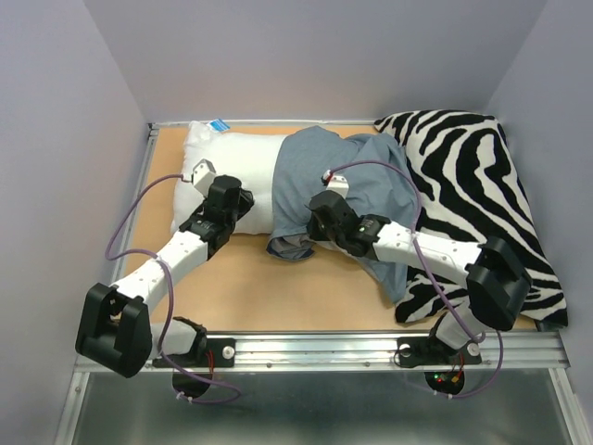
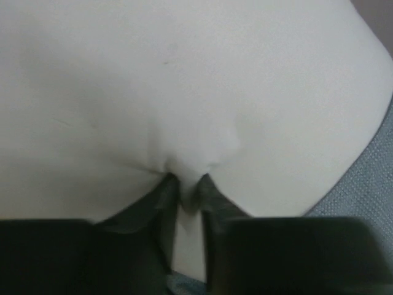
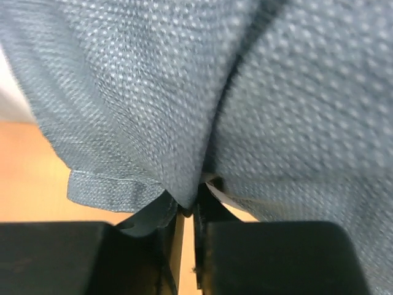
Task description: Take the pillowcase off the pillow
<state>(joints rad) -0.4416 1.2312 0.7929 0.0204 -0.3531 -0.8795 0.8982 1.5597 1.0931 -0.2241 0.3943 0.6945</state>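
left end effector (image 2: 188, 198) pinches smooth white pillow (image 2: 184, 92) | right end effector (image 3: 189, 209) pinches dimpled blue-grey pillowcase (image 3: 153, 92)

The right tool (image 3: 189, 210) pinches a fold of the pillowcase (image 3: 141, 92).

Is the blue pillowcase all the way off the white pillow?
No, in the top view the right end of the pillow disappears under the pillowcase, which covers it.

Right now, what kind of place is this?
Probably a lab robot cell: plain walls box in a wooden tabletop, two arms sit on an aluminium rail, and a pillow in its pillowcase is the workpiece.
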